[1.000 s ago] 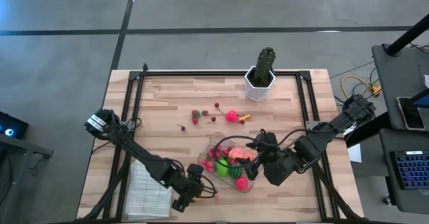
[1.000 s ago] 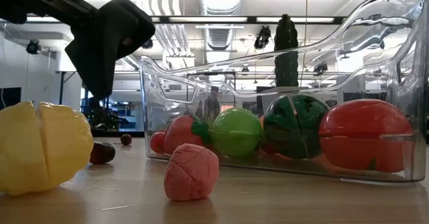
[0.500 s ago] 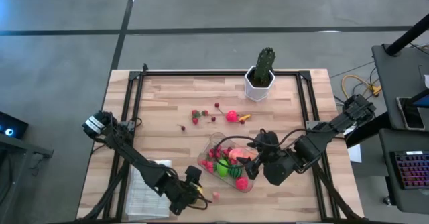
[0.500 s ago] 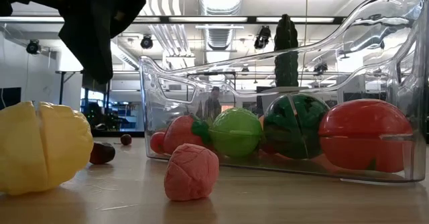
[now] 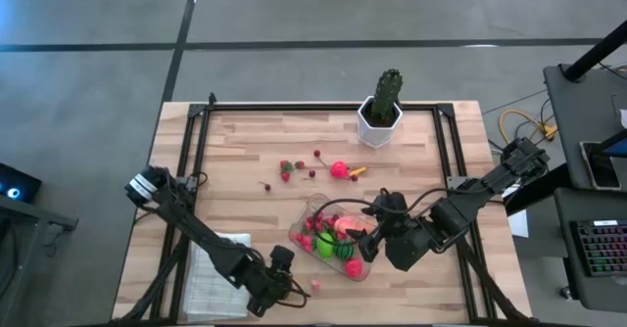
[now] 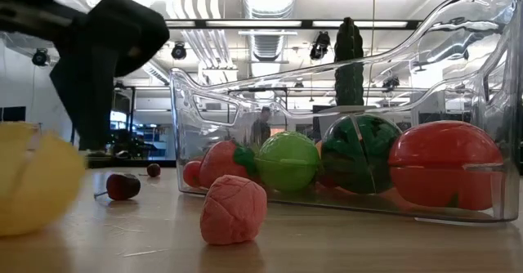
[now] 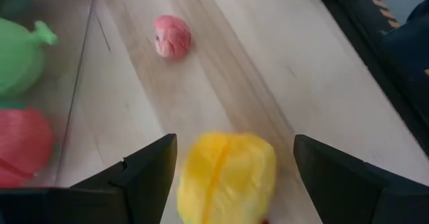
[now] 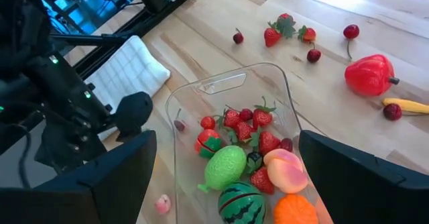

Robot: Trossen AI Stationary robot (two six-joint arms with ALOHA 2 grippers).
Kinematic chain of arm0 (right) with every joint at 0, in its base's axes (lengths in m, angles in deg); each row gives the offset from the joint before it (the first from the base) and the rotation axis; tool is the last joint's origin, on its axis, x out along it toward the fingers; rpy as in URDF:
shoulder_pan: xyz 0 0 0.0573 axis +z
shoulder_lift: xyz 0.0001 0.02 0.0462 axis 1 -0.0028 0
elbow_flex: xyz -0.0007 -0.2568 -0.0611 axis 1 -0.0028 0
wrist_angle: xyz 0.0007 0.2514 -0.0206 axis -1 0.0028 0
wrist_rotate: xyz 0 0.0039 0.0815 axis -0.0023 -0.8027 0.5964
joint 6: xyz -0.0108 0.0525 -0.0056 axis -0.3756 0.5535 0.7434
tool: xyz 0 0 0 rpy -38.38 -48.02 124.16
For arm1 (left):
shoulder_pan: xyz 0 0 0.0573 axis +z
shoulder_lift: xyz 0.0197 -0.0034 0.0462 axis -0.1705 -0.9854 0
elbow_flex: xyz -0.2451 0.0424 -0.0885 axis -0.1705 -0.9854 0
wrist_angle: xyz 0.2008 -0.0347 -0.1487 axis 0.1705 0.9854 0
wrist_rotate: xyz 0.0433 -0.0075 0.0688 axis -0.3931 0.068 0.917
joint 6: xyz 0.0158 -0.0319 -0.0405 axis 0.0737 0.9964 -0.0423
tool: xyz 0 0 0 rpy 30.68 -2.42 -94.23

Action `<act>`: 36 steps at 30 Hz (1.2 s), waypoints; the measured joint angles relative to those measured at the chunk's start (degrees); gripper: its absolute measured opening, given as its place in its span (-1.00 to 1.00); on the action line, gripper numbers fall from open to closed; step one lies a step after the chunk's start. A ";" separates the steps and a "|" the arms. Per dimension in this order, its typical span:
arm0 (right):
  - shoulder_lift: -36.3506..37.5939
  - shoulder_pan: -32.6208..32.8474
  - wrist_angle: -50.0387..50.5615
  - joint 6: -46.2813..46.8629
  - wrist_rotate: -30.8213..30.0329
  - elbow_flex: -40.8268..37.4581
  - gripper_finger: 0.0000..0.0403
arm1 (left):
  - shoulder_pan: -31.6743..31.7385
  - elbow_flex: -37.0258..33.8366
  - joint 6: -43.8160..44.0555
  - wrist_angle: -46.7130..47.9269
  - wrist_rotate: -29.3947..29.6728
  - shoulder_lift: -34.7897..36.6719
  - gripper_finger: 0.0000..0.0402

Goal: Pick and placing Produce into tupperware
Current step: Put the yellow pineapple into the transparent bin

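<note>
Right now we have the left hand (image 7: 228, 167) spread wide at about 6 o'clock on the surface (image 5: 245, 151), its two fingers standing either side of a yellow fruit (image 7: 226, 178) without touching it. A small pink piece (image 7: 172, 36) lies just beyond, and the tupperware (image 5: 364, 266) sits near, toward 3 o'clock, already holding strawberries, a green pear-like fruit (image 8: 224, 165) and a striped melon ball (image 8: 240, 208). The right hand (image 8: 228, 184) hovers over that container, spread and empty.

We judge the yellow fruit to be hollow plastic: light, stiff and smooth, so likely to skid or roll if nudged from one side. A seam seems to run down its middle, though blur leaves us unsure. We would grip it across its widest part, low and centred, and squeeze gently.
</note>
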 joint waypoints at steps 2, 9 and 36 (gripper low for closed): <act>0.00 0.00 0.04 0.17 0.00 0.00 0.77 | 0.00 0.00 0.00 -0.15 0.24 -0.48 0.41; 0.00 0.00 0.04 0.17 0.00 0.00 0.77 | 0.00 -0.02 0.02 0.71 2.52 -0.59 0.41; -0.02 0.00 0.93 -0.25 0.04 -0.44 0.77 | -0.02 -0.11 1.51 7.19 2.28 -0.59 0.41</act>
